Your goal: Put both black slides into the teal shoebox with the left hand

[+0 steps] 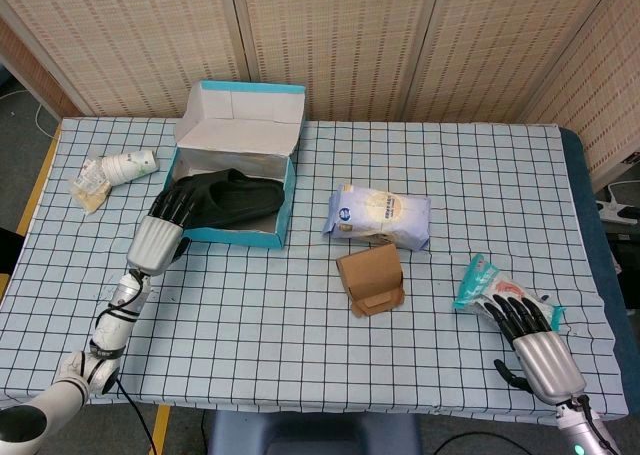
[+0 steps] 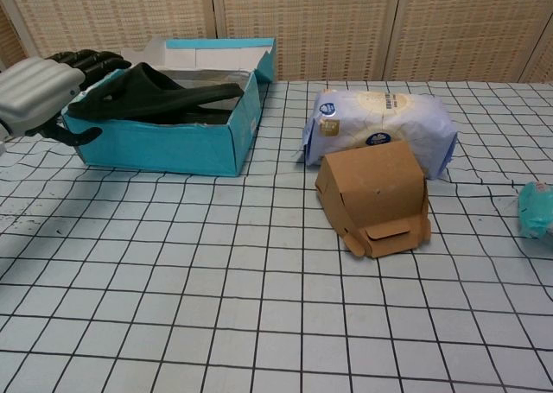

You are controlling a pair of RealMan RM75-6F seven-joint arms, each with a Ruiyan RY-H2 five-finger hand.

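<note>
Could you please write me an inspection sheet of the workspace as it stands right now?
Surface: table under a blue-and-white checked cloth, wrinkled at the right edge.
Job's things: black slides lie in the open teal shoebox; in the chest view one rises above the box rim.
Clutter: brown carton, white flour-like bag, teal snack packet, stack of white cups and a wrapper at the far left.
Hands: left hand at the box's near left corner, fingers reaching over the rim toward the slides, whether touching unclear; right hand hovers with fingers above the snack packet.
Cables: thin black cable along the left arm.
Surroundings: woven folding screens behind the table.
</note>
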